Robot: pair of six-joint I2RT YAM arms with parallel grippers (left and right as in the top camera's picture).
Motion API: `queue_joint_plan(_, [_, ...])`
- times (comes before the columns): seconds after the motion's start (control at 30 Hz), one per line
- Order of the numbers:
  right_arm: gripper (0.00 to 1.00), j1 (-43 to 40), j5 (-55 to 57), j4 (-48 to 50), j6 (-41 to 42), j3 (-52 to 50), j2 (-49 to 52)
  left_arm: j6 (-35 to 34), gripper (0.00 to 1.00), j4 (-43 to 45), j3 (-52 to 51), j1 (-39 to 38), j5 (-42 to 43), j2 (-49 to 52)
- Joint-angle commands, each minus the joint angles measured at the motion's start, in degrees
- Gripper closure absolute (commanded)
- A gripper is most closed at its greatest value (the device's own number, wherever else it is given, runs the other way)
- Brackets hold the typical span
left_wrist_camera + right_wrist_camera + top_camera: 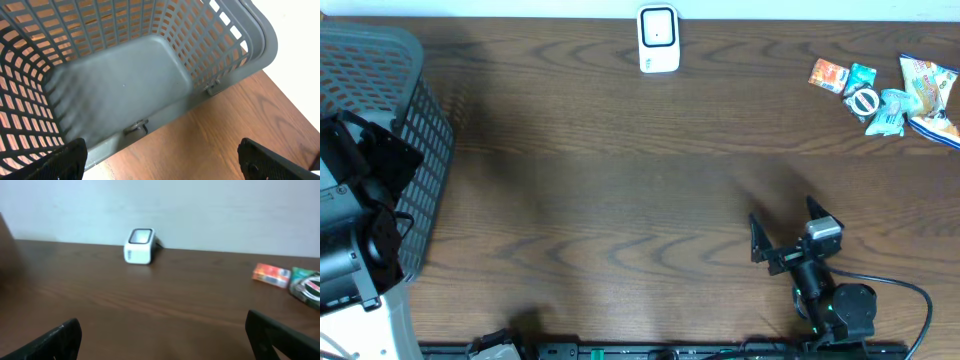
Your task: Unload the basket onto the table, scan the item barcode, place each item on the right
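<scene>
Starting from scratch, nothing grabbed. Right end effector (785, 230) spread apart and empty, left end effector (160, 162) likewise above the grey basket (260, 45). Snack packets (885, 92) bunched in the far right corner of the desk (620, 200), away from the white scanner (658, 40). Next, probably: reaching for one packet.

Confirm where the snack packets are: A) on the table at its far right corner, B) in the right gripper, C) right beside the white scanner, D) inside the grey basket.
A: the snack packets lie clustered at the far right corner of the table, the basket shows a bare floor, and the right gripper is open and holds nothing.
</scene>
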Motion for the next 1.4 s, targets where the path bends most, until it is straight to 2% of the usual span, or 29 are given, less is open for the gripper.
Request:
queue_joint_plan(0.0, [0.01,-2.54,0.13,-0.79,-1.33,-0.20,-0.61,-0.48,0.05,-0.22,0.09,0.20,-0.33,0.02])
queue_joint_plan(0.5, [0.01,-4.42,9.22,-1.90,-1.38,-0.15,-0.61,-0.48,0.05,-0.22,0.09,0.20,-0.33,0.02])
queue_joint_plan(0.9, [0.01,-5.60,9.31,-2.03,-3.19,-0.15,-0.61,-0.48,0.05,-0.22,0.09,0.20,-0.33,0.02])
queue_joint_plan(1.37, [0.01,-5.57,8.00,-1.62,-0.24,-0.15,-0.61,-0.50,0.05,-0.22,0.09,0.20,-0.33,0.02])
